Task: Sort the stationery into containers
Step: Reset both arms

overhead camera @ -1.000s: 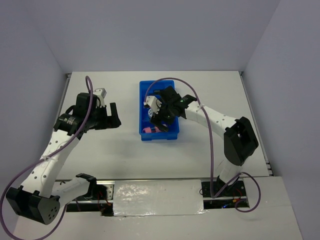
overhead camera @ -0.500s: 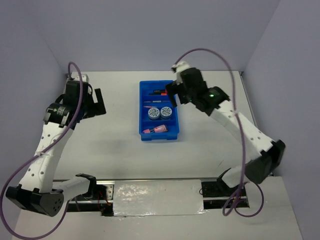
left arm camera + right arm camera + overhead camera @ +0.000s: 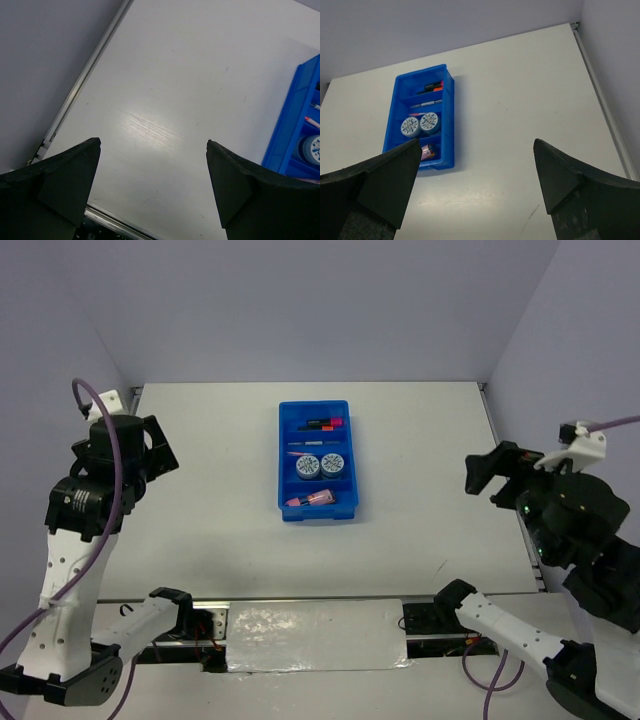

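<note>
The blue tray (image 3: 352, 480) lies at the table's middle and also shows in the right wrist view (image 3: 448, 120) and at the right edge of the left wrist view (image 3: 292, 135). Its far compartment holds markers (image 3: 322, 424), then thin pens (image 3: 312, 444), then two tape rolls (image 3: 308, 468) (image 3: 333, 464), and the near one holds the pink tube (image 3: 312, 499). My left gripper (image 3: 152, 452) is open and empty, raised at the far left. My right gripper (image 3: 490, 477) is open and empty, raised at the right, well away from the tray.
White table with a raised metal edge on the left (image 3: 80, 85) and right (image 3: 605, 105). Grey walls stand on three sides. The arm bases and cables sit at the near edge (image 3: 320, 625).
The right gripper has left the tray and swung back high to the right. The left gripper has drawn back and up to the left. The tape rolls now lie uncovered in the tray.
</note>
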